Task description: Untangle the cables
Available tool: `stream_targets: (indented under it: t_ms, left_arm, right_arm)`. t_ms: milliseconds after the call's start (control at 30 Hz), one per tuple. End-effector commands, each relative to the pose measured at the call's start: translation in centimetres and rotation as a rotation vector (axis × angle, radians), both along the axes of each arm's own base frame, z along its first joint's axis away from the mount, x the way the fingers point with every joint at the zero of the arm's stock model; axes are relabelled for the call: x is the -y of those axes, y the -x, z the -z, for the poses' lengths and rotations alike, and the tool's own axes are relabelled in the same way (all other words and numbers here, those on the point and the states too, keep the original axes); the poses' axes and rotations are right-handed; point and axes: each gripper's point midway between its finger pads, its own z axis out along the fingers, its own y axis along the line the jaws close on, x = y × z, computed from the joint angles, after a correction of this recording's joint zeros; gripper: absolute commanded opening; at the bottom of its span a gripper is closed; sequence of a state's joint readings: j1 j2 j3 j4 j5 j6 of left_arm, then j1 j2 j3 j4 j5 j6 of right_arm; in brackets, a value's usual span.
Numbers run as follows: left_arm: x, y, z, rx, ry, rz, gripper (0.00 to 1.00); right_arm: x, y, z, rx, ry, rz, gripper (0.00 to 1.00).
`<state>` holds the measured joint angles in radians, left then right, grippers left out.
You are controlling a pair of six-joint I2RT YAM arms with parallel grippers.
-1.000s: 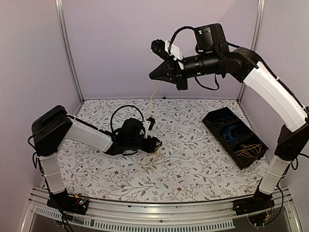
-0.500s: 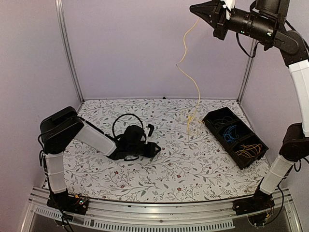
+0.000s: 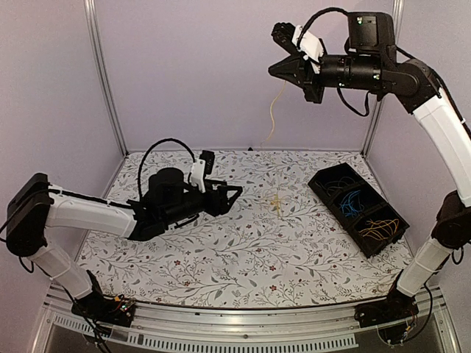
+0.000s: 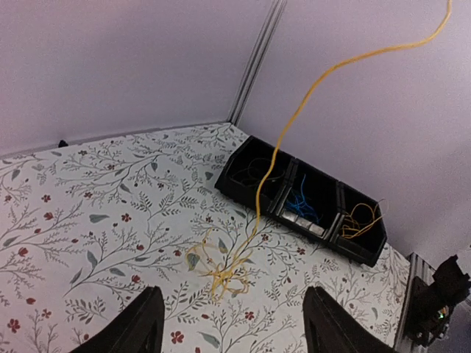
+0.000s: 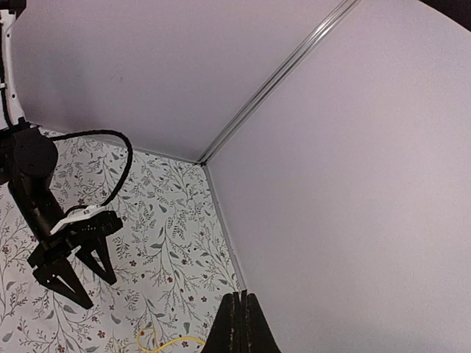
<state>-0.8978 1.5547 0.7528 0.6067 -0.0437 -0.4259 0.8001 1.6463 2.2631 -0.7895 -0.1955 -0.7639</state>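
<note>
A small yellow cable tangle (image 3: 276,202) lies on the floral table; in the left wrist view it (image 4: 224,268) sits between and ahead of my open left fingers. One yellow strand (image 3: 274,110) rises from it to my right gripper (image 3: 274,70), held high near the back wall and shut on the strand's top end. The strand (image 4: 294,125) arcs up across the left wrist view; its lower loop (image 5: 165,341) shows in the right wrist view beside the closed right gripper (image 5: 241,316). My left gripper (image 3: 234,193) is open and empty, just left of the tangle.
A black three-compartment bin (image 3: 358,209) stands at the right, holding dark, blue and orange cables; it also shows in the left wrist view (image 4: 309,198). Lavender walls and metal posts (image 3: 103,73) enclose the table.
My right gripper came down and left from the top corner, so the strand hangs slacker and the tangle rests on the table. My left arm lifted, its gripper open.
</note>
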Motion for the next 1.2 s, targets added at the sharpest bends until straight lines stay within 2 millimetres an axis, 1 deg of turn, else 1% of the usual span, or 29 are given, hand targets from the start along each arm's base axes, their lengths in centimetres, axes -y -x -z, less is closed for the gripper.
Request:
stream_targets:
  t_ms: [0,100,200,333,400,467,533,600,667,700,733,767,800,833,867,900,933,967,1067,1133,1167]
  left_arm:
    - [0.7,1.2,-5.2,0.168,0.079,0.040,0.66]
    - [1.0,1.0,-6.2,0.208,0.079,0.037,0.66]
    - [1.1,0.5,-6.6,0.251,0.064,0.013,0.66]
    - [2.0,0.1,-7.2,0.314,0.035,0.021,0.65]
    - [2.2,-0.8,-7.2,0.328,0.013,-0.007,0.64]
    - [2.3,-1.8,-7.6,0.342,-0.008,-0.049,0.59]
    - [2.5,-2.4,-8.1,0.362,-0.017,-0.065,0.51]
    - [2.8,-2.6,-8.8,0.381,-0.010,-0.063,0.37]
    - [3.0,-2.5,-9.4,0.397,-0.007,-0.049,0.13]
    - [3.0,-2.5,-9.5,0.395,-0.008,-0.047,0.03]
    - [2.9,-2.4,-9.6,0.392,-0.008,-0.048,0.00]
    - [2.6,-2.3,-9.8,0.387,-0.001,-0.054,0.00]
    - [2.1,-2.2,-9.9,0.376,0.008,-0.068,0.00]
    - [1.6,-2.2,-9.9,0.358,0.025,-0.083,0.00]
    - [1.0,-2.3,-9.8,0.332,0.042,-0.098,0.00]
    - [0.4,-2.5,-9.5,0.301,0.055,-0.113,0.00]
    - [-0.1,-2.7,-9.2,0.268,0.069,-0.126,0.00]
    - [-0.5,-2.8,-8.5,0.237,0.078,-0.137,0.00]
    - [-1.1,-2.7,-6.9,0.158,0.108,-0.153,0.00]
    - [-1.3,-2.6,-6.1,0.120,0.115,-0.159,0.00]
    - [-1.5,-2.6,-5.6,0.105,0.117,-0.165,0.00]
  right_arm:
    - [-1.5,1.0,2.2,-0.106,0.000,-0.090,0.00]
    - [-2.2,1.2,2.6,-0.135,-0.010,-0.122,0.00]
    - [-2.8,1.5,2.8,-0.164,-0.018,-0.155,0.00]
    - [-3.4,1.8,3.4,-0.201,-0.019,-0.189,0.00]
    - [-3.6,1.9,3.6,-0.214,-0.017,-0.199,0.00]
    - [-3.7,2.0,3.8,-0.223,-0.016,-0.207,0.00]
    - [-3.7,2.0,3.8,-0.224,-0.016,-0.207,0.00]
    - [-3.6,1.8,3.9,-0.224,-0.014,-0.196,0.00]
    - [-3.4,0.9,4.3,-0.215,-0.011,-0.155,0.00]
    - [-3.2,0.3,4.6,-0.215,-0.012,-0.136,0.00]
    - [-2.8,-0.7,5.1,-0.220,-0.016,-0.113,0.00]
    - [-2.2,-1.9,5.7,-0.232,-0.026,-0.085,0.00]
    - [-1.4,-3.3,6.4,-0.245,-0.040,-0.055,0.05]
    - [-0.6,-4.8,7.5,-0.278,-0.066,-0.022,0.16]
    - [0.2,-6.2,9.1,-0.308,-0.086,0.005,0.29]
    - [1.0,-7.0,10.7,-0.349,-0.117,0.019,0.43]
    - [1.3,-7.3,14.6,-0.434,-0.113,0.030,0.51]
    - [1.3,-7.1,16.7,-0.465,-0.111,0.023,0.56]
    - [0.3,-5.8,24.4,-0.615,-0.061,-0.045,0.61]
    - [-0.4,-4.6,28.8,-0.707,-0.032,-0.083,0.63]
    - [-0.8,-3.9,30.3,-0.741,-0.018,-0.103,0.63]
